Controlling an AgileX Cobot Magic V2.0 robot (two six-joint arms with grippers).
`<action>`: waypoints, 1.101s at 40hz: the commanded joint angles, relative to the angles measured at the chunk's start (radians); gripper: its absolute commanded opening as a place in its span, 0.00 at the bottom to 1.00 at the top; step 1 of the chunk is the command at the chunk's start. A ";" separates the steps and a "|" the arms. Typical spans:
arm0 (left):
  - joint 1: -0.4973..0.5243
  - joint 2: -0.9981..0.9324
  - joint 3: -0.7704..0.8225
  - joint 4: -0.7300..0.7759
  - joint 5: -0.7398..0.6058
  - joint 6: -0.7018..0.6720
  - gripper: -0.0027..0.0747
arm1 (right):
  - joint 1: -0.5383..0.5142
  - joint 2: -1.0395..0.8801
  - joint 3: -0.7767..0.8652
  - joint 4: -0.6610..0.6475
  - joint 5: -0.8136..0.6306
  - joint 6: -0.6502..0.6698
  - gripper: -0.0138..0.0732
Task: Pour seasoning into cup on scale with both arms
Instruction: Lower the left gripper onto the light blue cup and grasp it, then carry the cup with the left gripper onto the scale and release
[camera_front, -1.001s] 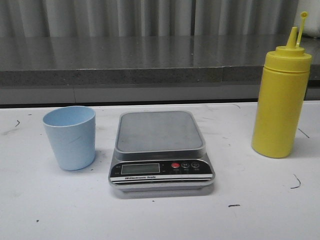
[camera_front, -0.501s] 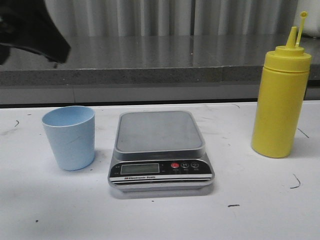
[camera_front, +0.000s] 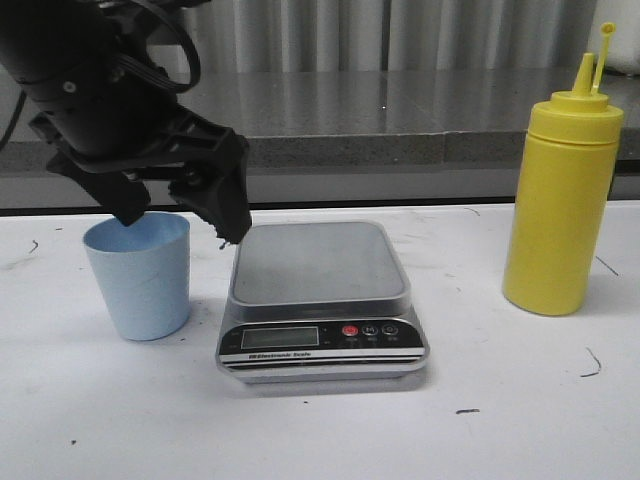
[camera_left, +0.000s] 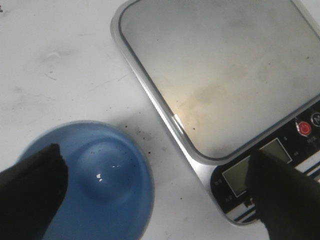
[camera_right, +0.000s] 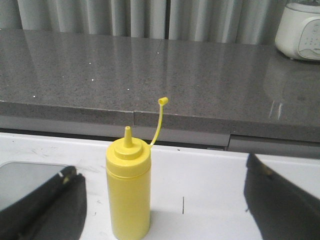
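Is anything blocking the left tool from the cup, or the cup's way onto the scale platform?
Nothing visible does. The left tool hangs open just above the cup, one finger over its rim, the other toward the scale. The platform beside the cup is bare, and the seasoning stands far off on the other side.

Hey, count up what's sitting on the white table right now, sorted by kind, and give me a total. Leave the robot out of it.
Cups: 1, the light blue cup
Squeeze bottles: 1, the yellow seasoning bottle
Scales: 1, the silver digital scale
Total: 3
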 joint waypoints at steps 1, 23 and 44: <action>-0.007 0.004 -0.039 -0.002 -0.020 0.000 0.93 | -0.006 0.015 -0.036 0.002 -0.072 -0.004 0.91; -0.007 0.035 -0.091 0.022 0.104 0.000 0.01 | -0.006 0.015 -0.036 0.002 -0.072 -0.004 0.91; -0.037 0.092 -0.490 0.038 0.460 0.047 0.01 | -0.006 0.015 -0.036 0.002 -0.071 -0.004 0.91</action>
